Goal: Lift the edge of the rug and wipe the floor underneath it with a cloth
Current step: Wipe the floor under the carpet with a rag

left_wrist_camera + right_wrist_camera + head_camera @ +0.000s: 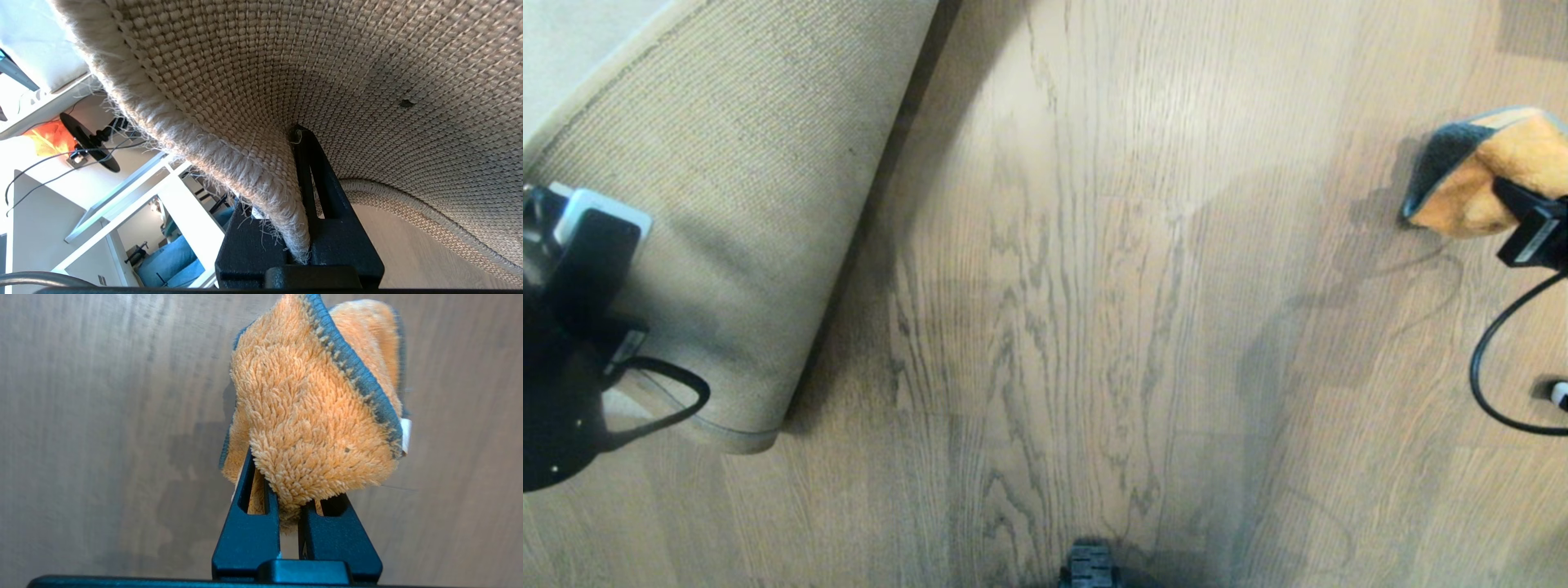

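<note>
The rug edge is lifted and folded back at the left, its tan woven backing facing up above the floor. My left gripper is shut on the fuzzy rim, which is pinched between its black fingers; the left gripper holds it clear of the floor. At the right edge, my right gripper is shut on the orange cloth with grey trim. The cloth bunches out of the right gripper just above the floor.
A black cable loops from my right arm above the floor, near a white plug. Part of my base shows at the bottom centre. Beyond the rug are white shelving and a person's legs in blue jeans.
</note>
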Available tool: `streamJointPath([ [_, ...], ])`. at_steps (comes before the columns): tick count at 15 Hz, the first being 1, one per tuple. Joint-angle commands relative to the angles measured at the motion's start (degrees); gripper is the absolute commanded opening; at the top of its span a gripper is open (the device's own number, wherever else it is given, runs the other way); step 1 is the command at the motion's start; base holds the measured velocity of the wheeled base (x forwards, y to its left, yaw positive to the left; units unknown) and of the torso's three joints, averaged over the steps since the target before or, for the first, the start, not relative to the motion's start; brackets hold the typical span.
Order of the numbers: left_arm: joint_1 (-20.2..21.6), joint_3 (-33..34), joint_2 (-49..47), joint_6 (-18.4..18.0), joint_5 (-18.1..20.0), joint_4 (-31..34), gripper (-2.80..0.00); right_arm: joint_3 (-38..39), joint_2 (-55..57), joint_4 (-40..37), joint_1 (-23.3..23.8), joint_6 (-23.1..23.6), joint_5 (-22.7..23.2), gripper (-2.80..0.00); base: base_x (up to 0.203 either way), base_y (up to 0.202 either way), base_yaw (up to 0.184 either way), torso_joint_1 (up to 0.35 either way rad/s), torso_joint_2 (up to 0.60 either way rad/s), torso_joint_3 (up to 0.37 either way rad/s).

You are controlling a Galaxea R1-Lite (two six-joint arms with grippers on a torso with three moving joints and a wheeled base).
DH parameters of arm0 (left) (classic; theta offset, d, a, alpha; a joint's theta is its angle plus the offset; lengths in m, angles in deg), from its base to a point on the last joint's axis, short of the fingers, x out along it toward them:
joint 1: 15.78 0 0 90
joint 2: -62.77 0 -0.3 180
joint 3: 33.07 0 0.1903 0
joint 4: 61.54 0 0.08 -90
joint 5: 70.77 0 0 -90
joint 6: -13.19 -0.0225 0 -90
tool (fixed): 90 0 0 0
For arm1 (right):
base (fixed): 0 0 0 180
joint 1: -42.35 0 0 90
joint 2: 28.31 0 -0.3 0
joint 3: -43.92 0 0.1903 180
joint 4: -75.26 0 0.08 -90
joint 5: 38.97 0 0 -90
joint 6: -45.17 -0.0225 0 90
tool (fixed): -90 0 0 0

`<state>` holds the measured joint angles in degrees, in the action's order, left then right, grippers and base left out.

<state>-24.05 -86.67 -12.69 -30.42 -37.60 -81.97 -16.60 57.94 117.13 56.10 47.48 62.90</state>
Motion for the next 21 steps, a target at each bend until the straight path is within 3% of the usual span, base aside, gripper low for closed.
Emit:
streamJointPath([
  [1,0.00,0.00,-0.57,-0.25,-0.30,-0.23,-2.80,0.42,-0.45,0.29,6.94,0.43,5.26,-2.80,0.000,0.000,0.000,0.000,0.00,0.000],
  [7,0.09,-0.44,-1.01,-0.25,-0.30,-0.23,-2.80,10.81,-5.71,-0.72,12.83,0.74,11.58,-2.80,0.000,0.000,0.000,0.000,0.00,0.000],
  [21,0.09,-0.62,-1.71,-0.25,-0.38,-0.23,-2.80,22.83,-8.38,0.15,14.11,0.78,12.52,-2.80,0.000,0.000,0.000,0.000,0.00,0.000],
])
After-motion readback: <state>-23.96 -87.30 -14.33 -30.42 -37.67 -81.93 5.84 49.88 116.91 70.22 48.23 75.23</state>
